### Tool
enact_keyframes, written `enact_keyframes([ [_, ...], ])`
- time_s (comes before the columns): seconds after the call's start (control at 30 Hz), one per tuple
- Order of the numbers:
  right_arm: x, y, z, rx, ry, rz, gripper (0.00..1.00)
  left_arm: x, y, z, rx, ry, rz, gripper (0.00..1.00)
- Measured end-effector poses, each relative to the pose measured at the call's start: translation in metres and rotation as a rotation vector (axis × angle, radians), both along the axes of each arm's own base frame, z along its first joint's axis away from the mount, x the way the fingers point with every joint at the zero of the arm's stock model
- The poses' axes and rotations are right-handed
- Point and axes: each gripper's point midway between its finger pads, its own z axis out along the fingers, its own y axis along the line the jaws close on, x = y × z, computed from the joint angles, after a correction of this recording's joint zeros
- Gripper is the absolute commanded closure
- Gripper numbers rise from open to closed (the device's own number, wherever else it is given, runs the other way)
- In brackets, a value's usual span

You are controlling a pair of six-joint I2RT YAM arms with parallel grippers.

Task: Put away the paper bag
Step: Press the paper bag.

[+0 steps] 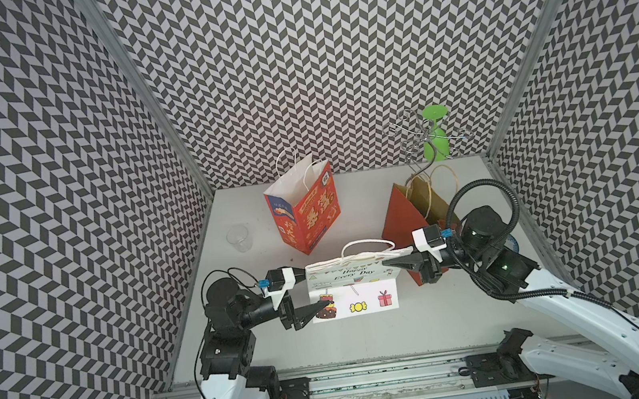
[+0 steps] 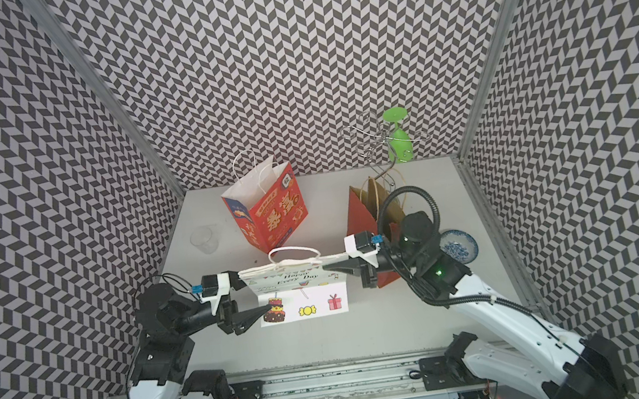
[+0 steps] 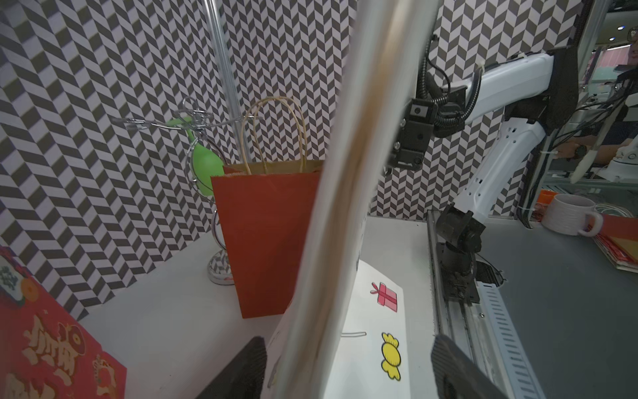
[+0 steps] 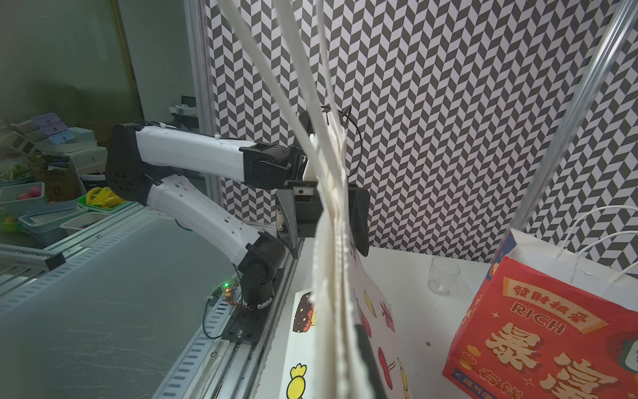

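The white paper bag (image 1: 351, 275) (image 2: 299, 283), printed with "Happy Every Day", is pressed flat and stands at the table's middle. Its lower flap, with cake, candy and gift pictures, lies on the table. My right gripper (image 1: 388, 262) (image 2: 329, 267) is shut on the bag's top right edge; the right wrist view shows that gripper (image 4: 347, 349) pinching the layered rim. My left gripper (image 1: 309, 290) (image 2: 253, 297) is open, one finger on either side of the bag's left edge. In the left wrist view the bag's edge (image 3: 345, 207) passes between the spread fingers of the left gripper (image 3: 348, 369).
A red printed bag (image 1: 305, 215) stands open behind. At back right a dark red bag (image 1: 401, 215) stands by a wire rack holding a green glass (image 1: 435, 135). There is a clear cup (image 1: 239, 238) at the left and a blue patterned bowl (image 2: 458, 247) at the right.
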Motion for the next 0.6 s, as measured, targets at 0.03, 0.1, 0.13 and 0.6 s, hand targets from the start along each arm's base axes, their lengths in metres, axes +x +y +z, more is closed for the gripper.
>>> enact_keyframes([
  [0.03,0.001,0.002,-0.002,-0.002,0.007,0.003,1.0,0.001,0.0,0.005,-0.014,-0.001,0.009,0.22],
  [0.1,0.004,0.006,-0.005,-0.003,0.024,0.007,1.0,0.004,0.001,0.012,-0.034,0.015,0.023,0.23],
  [0.13,0.006,0.008,-0.006,-0.004,0.035,0.01,1.0,0.006,0.001,0.015,-0.043,0.031,0.029,0.24],
  [0.6,0.008,0.019,-0.017,-0.016,0.121,0.052,1.0,0.012,-0.002,0.035,-0.076,0.127,-0.013,1.0],
])
